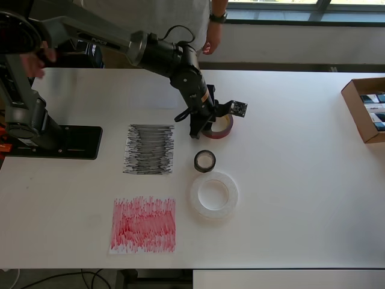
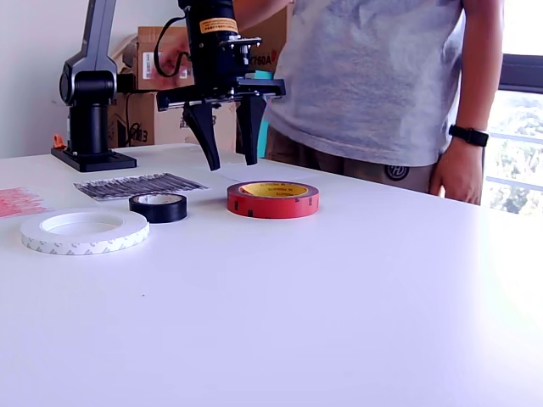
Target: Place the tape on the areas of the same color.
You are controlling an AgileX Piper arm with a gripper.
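The dark-red tape roll (image 1: 224, 127) (image 2: 271, 199) lies flat on the white table. My gripper (image 1: 201, 126) (image 2: 229, 161) hangs open just over its left part in the overhead view, fingers pointing down and holding nothing. Closer to the front edge lie the small black roll (image 1: 204, 161) (image 2: 158, 207) and the large white roll (image 1: 214, 194) (image 2: 83, 231). Left of the rolls in the overhead view are the black scribbled sheet (image 1: 149, 149) (image 2: 136, 186) and the red scribbled sheet (image 1: 144, 224) (image 2: 19, 202), both bare.
A person (image 2: 382, 85) stands behind the table with a hand (image 1: 212, 42) near its far edge. The arm's base plate (image 1: 57, 142) sits at the overhead view's left. An open cardboard box (image 1: 355, 105) stands at the right edge.
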